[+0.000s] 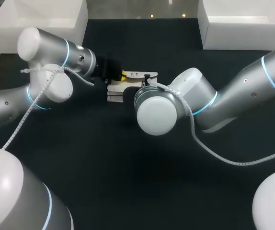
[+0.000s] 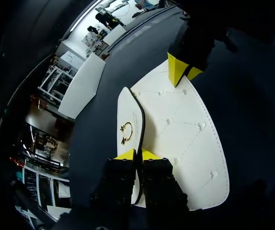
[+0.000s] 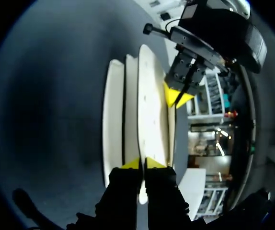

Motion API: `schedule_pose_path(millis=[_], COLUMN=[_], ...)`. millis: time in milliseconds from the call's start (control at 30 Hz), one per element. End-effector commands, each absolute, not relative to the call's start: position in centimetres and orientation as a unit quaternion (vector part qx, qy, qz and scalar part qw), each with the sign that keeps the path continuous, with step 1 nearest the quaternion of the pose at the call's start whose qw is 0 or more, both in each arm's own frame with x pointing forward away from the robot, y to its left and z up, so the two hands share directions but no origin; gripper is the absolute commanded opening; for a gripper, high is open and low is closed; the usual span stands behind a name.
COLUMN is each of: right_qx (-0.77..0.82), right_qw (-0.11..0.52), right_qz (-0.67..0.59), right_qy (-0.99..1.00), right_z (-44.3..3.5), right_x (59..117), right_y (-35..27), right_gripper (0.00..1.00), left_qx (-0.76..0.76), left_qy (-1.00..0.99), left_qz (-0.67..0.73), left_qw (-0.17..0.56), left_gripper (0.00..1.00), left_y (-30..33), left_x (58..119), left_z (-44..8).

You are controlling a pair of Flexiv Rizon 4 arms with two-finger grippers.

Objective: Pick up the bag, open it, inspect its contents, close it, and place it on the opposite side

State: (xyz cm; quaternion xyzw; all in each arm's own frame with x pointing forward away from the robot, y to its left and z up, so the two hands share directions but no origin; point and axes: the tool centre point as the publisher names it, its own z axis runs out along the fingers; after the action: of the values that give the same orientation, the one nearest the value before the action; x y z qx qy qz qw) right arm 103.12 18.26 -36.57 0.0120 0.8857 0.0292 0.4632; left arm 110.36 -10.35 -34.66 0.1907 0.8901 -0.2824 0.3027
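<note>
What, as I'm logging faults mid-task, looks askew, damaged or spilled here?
Nothing stands out. The white bag is held between both grippers, the left gripper shut on its clasp panel, the right gripper on another layer. The layers fan apart, but no tear, stain or spill shows.

A white bag [image 2: 185,139] of smooth, leather-like material with a faint sheen shows quilted seams, small raised studs [image 2: 202,126], a stitched rim and a shiny gold-coloured metal clasp [image 2: 126,132]. The table [image 1: 104,158] has a dark, matt surface. The left arm [image 1: 51,48] and right arm [image 1: 252,81] wear smooth, satin silver-grey shells with glossy white caps; a ribbed white plastic cable wrap [image 1: 22,120] runs along the left one. The left gripper [image 2: 137,154] and right gripper [image 3: 143,163] have matt black bodies and matt yellow tips. The far left bin [image 1: 37,21] and far right bin [image 1: 243,24] look matt white.
</note>
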Motion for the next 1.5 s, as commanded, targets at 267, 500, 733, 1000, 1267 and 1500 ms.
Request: schedule_pose_path(millis=[267, 500, 733, 1000, 1267, 1500], right_qx=[0.011, 0.011, 0.011, 0.011, 0.011, 0.011], right_qw=[0.466, 0.466, 0.466, 0.466, 0.466, 0.466], right_qz=[0.031, 0.031, 0.031, 0.031, 0.031, 0.031], right_qy=[0.884, 0.884, 0.884, 0.884, 0.884, 0.884], right_z=[-36.8, -36.8, -36.8, -36.8, -36.8, -36.8], right_x=[103.1, 103.1, 103.1, 103.1, 103.1, 103.1], right_y=[18.3, 18.3, 18.3, 18.3, 18.3, 18.3], right_gripper=[0.0, 0.0, 0.0, 0.0, 0.0, 0.0], left_qx=[0.215, 0.201, 0.211, 0.228, 0.249, 0.268], left_qy=[0.882, 0.889, 0.881, 0.872, 0.866, 0.858], left_qz=[-0.287, -0.285, -0.296, -0.305, -0.308, -0.318], left_qw=[0.306, 0.297, 0.302, 0.307, 0.306, 0.3], left_gripper=[0.0, 0.0, 0.14, 0.0, 0.0, 0.0], left_y=[-9.4, -8.7, -9.4, -11.0, -10.3, -9.4], left_x=[109.4, 110.1, 109.9, 109.8, 109.5, 109.1], left_z=[-35.2, -36.0, -35.0, -34.4, -34.5, -34.6])
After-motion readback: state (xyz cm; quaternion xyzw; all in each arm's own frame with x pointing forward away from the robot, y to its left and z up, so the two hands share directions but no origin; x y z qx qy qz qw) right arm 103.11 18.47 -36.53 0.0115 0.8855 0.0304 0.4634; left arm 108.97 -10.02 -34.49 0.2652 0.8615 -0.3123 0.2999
